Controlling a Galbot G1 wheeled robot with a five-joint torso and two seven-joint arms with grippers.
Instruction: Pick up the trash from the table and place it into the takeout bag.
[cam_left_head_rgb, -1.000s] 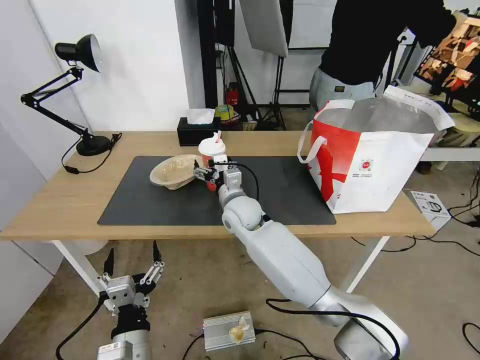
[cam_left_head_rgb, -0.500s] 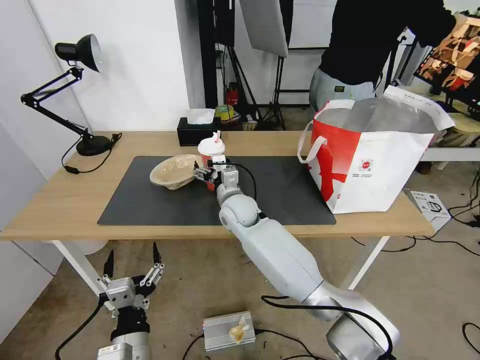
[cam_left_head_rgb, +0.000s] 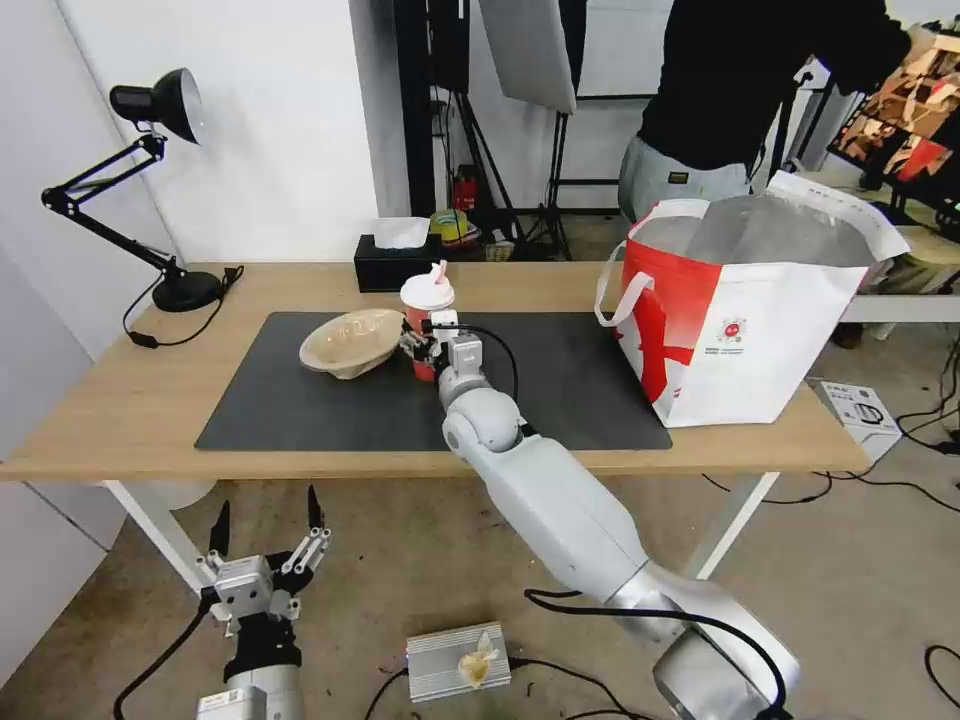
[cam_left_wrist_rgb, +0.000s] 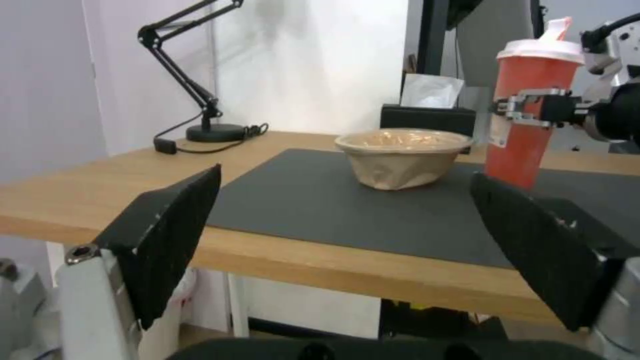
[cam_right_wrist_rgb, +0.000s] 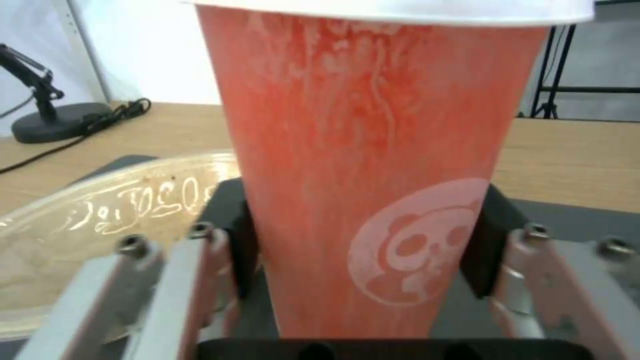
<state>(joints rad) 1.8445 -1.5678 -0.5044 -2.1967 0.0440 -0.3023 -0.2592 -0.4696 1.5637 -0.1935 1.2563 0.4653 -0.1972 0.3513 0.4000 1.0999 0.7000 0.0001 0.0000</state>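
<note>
Red cup (cam_left_head_rgb: 426, 300) still on the mat, clamped in right gripper (cam_left_head_rgb: 418, 350); panda logo (cam_right_wrist_rgb: 417, 245) wrist-side.

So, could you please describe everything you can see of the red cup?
The red cup is a tall tapered disposable with a white lid, a straw stub and a pale round panda-like logo. It stands upright on the dark mat, just beside the beige bowl. The right gripper is shut on its lower body, pads against both sides.

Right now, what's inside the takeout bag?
The takeout bag stands open on the table, showing silver foil lining near its mouth. Its contents lie below the rim, hidden. The right gripper has its jaws closed on the red cup.
</note>
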